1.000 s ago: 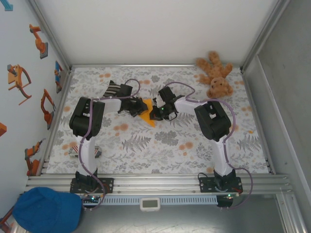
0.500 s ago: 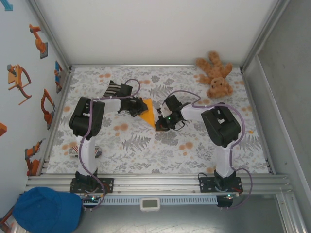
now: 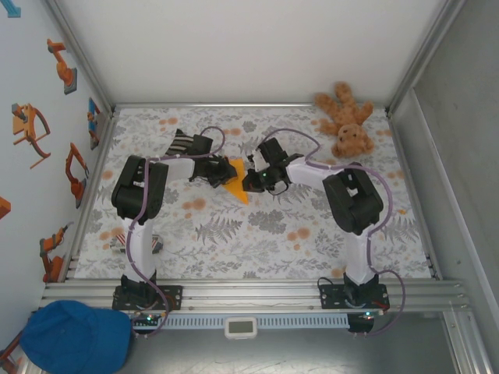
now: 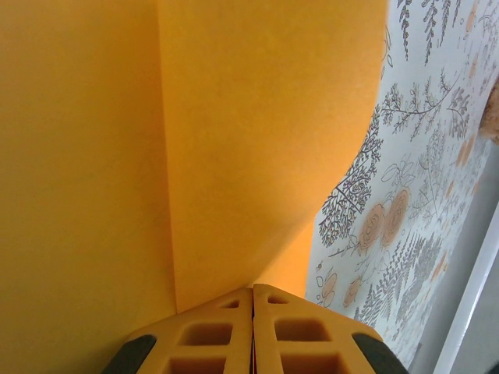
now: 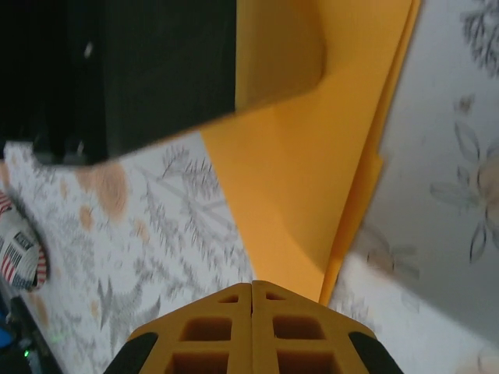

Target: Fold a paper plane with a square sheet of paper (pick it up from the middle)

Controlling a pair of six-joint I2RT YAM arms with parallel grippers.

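Two clenched claws: left claw (image 4: 253,290) tight on the orange paper (image 4: 257,140), right claw (image 5: 252,285) at its edge.

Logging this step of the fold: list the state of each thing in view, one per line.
square sheet of paper: folded along a crease, bowed rather than flat.
left hand: shut on the sheet.
right hand: shut, at the sheet's edge; grip unclear.
teddy bear: lying in the far right corner.
striped sock: lying by the left arm.
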